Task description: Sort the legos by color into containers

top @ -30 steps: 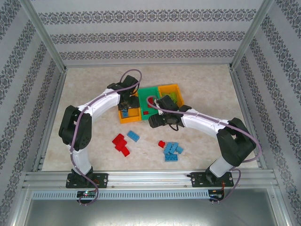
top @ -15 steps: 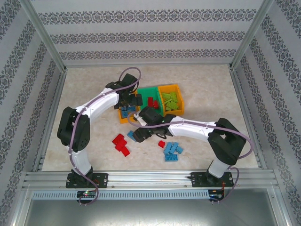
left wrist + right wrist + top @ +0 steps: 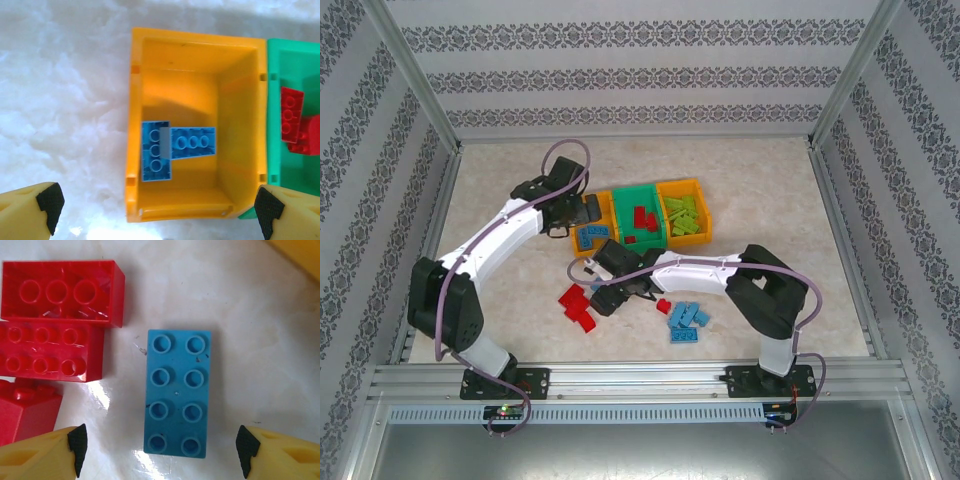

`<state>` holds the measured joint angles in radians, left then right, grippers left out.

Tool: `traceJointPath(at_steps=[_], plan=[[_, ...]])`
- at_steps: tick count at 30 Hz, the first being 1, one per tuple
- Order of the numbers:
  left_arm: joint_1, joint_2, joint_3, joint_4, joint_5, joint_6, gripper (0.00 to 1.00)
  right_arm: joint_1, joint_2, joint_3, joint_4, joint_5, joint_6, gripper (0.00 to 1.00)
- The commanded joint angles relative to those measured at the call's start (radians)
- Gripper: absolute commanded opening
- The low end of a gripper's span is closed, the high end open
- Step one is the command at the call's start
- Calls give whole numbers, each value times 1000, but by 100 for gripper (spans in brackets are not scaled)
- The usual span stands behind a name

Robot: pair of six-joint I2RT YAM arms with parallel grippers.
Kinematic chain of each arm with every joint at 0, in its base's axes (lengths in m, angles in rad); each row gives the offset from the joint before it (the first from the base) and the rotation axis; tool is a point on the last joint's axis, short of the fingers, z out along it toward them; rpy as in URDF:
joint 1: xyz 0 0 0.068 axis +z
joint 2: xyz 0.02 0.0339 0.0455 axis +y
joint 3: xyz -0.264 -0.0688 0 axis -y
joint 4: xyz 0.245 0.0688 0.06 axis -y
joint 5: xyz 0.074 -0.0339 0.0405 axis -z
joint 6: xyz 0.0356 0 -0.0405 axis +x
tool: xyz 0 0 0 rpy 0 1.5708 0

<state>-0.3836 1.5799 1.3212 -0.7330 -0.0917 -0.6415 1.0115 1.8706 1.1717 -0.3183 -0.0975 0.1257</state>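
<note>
Both pincers spread wide, nothing pinched.
My left pincer (image 3: 160, 212) hangs over the left orange bin (image 3: 240, 125), which spans the gap between its fingers. Two blue bricks (image 3: 180, 145) lie inside, just ahead of the tips (the green bin (image 3: 280, 65) with binned red bricks (image 3: 292, 117) sits off the right finger). My right pincer (image 3: 161, 450) straddles a lone blue brick (image 3: 177, 392) on the table (image 3: 260, 340), touching neither pad, with loose red bricks (image 3: 55, 320) ahead of the left finger.

The left bin (image 3: 175, 55) and right bin (image 3: 680, 183) are orange, the middle bin (image 3: 295, 60) green. Legos (image 3: 177, 392) are red, blue, light green. The table (image 3: 770, 180) is mottled cream.
</note>
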Motion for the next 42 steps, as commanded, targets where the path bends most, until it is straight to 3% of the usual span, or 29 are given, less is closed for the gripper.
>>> traceJointPath(at_steps=[1, 8, 17, 20, 30, 42], plan=[[35, -55, -49, 3, -19, -30, 99, 12, 39, 42, -52, 37, -26, 78], [69, -103, -109, 7, -3, -37, 99, 13, 106, 103, -105, 85, -38, 66], [83, -124, -148, 6, 0, -41, 99, 13, 69, 100, -92, 114, -39, 30], [87, -131, -158, 6, -2, -41, 99, 8, 27, 107, -85, 105, -40, 25], [90, -171, -202, 7, -25, -46, 99, -90, -87, 171, -42, 6, 4, 24], [99, -208, -266, 21, -16, -65, 99, -251, 98, 424, -67, -91, 244, 24]])
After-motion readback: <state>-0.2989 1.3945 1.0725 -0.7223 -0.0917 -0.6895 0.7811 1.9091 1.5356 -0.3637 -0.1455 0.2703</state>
